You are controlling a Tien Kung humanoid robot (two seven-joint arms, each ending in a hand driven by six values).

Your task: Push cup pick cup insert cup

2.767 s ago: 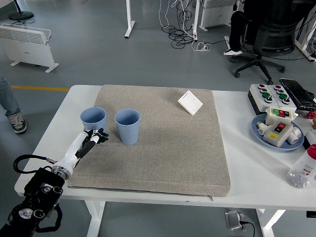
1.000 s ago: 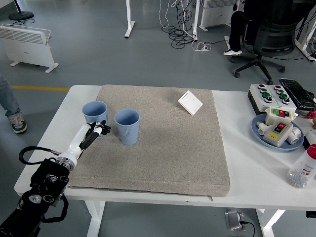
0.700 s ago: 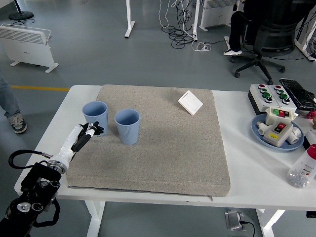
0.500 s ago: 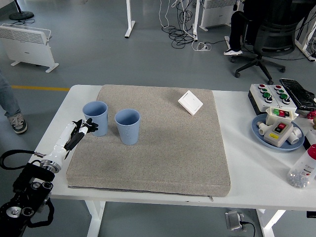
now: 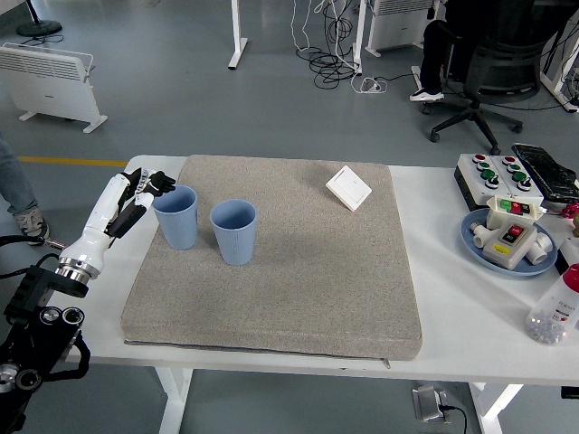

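- I count one robot hand in view, my left hand [image 5: 145,187], reaching in from the left edge; its dark fingers [image 5: 161,182] sit just left of the left cup's rim, loosely spread, and I cannot tell whether they touch it. It has hold of nothing.
- Two blue cups stand upright on the grey mat [image 5: 298,289]: the left cup [image 5: 175,216] near the mat's far-left part, the right cup [image 5: 234,231] just beside it, a narrow gap between them.
- One white square plate switch [image 5: 349,188] lies tilted at the mat's far right.
- On the white table [image 5: 457,325] to the right: two button boxes [image 5: 497,173], one blue plate [image 5: 479,242] carrying white parts with red and green buttons, and one clear bottle [image 5: 555,307] with a red cap at the edge.
- One person's leg and shoe [image 5: 27,222] show at the far left.
- Against half a second ago, my hand has moved up and farther away, from the near-left of the left cup to just left of its rim; both cups stand where they did.
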